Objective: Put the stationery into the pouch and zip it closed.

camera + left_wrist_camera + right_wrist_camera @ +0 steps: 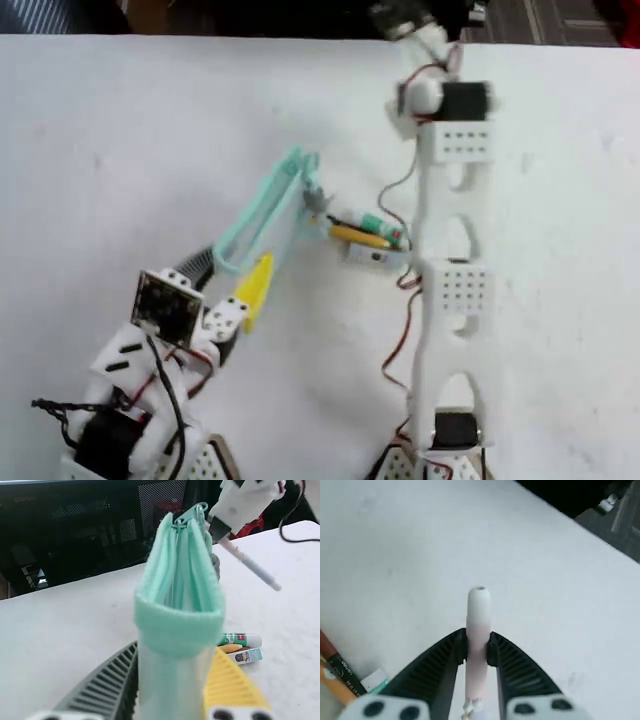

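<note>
Two arms work over the white table (120, 130). At the left, the left arm (130, 400) rises from the near edge, and the left gripper (238, 258) is clamped on the near end of the pouch (265, 215), with its grey finger (198, 264) on one side and its yellow finger (256, 285) on the other. The mint-green pouch stands on its long edge with the zip side up and runs diagonally away from the gripper toward the middle of the table. In the left wrist view its two lips look slightly parted, and the slider (197, 510) sits at the far end. Just beyond that far end, toward the right, four loose pieces lie close together on the table: a green-and-white marker (378, 224), a dark pencil, a yellow pencil (352, 236) and a small eraser (368, 256) on the nearer side. Whether they touch the pouch cannot be told. Further right, the right arm (450, 290) stretches from the near edge toward the far edge. The right gripper (476, 637) is closed tight on a white pen (479, 610), which sticks out past the fingertips. It is held off the table. In the left wrist view the pen slants down from that gripper, close to the slider end of the pouch and above the loose pieces.
</note>
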Motion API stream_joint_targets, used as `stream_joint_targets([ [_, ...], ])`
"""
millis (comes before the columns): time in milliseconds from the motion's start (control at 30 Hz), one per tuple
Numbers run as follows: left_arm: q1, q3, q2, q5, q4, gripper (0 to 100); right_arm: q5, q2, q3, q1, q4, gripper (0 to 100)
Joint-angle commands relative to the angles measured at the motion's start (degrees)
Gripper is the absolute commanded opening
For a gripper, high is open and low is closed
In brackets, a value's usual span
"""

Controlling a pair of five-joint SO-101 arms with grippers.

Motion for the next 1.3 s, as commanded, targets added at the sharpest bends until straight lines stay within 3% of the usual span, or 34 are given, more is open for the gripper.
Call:
stream_joint_targets([
  [0,0.7,-0.5,0.1,0.3,0.3,18,-1.1,-9.0,-1.4,1.5,1.5,1.6],
  [267,0.7,-0.5,0.1,0.4,0.3,18,-1.1,-25.3,9.3,3.9,1.5,1.5],
  [933,0.7,-0.5,0.1,0.5,0.3,18,-3.3,-74.8,56.7,-3.1,1.4,1.5],
  [1033,0.7,-0.5,0.1,0.5,0.3,18,-7.3,-83.6,65.1,-6.0,1.2,1.5],
  [1267,0.7,-0.5,0.1,0.5,0.3,18,-12.2,-96.2,74.0,-20.4,-3.1,1.6],
])
